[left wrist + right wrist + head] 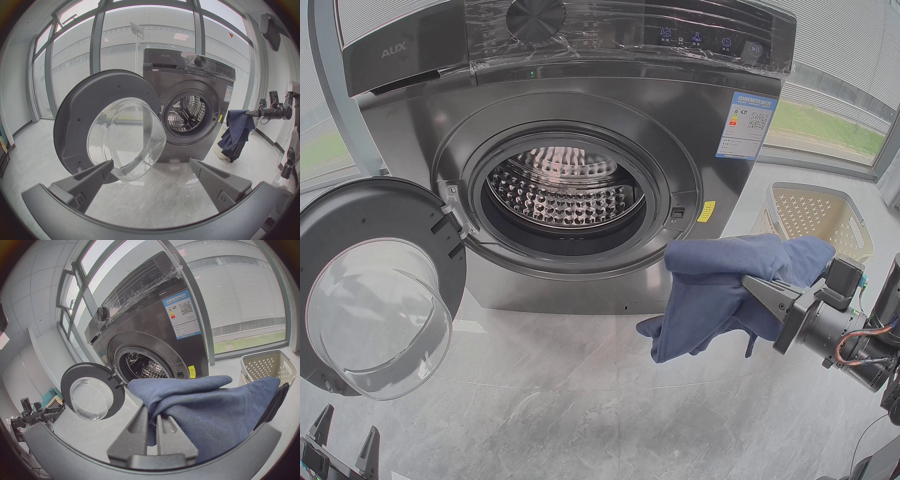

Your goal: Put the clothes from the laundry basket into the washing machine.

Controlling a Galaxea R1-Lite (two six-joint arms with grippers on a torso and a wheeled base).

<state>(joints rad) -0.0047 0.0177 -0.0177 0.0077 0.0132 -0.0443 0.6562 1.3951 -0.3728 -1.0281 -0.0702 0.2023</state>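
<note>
Blue garment: clamped in the right jaws, which are closed tight on a fold of the cloth. The rest of the cloth drapes over and below them and hangs in the air, touching neither the machine nor the basket.

Washing machine: it stands ahead of the right jaws and towards the robot's left. Its round door is swung fully open, so the opening is unobstructed. The drum shows bare metal wherever it is lit, and no clothing can be seen in it. Its lowest part is in shadow.

Laundry basket: it stands on the floor just beyond the right jaws, beside the machine's right flank. The upper walls are bare. The garment hides the bottom, so it cannot be told whether more clothes lie there.

Left jaws: spread wide and holding nothing. They sit low, well apart from the garment, with the open door ahead of them.

Task status (judgement):
1. Done: the door is open and one garment is out of the basket and gripped.
2. In hand: the transfer. The garment is between basket and opening, nearer the basket.
3. Left: carry the garment to the opening, push it past the rim into the drum and release it. Then check the basket for further items.
</note>
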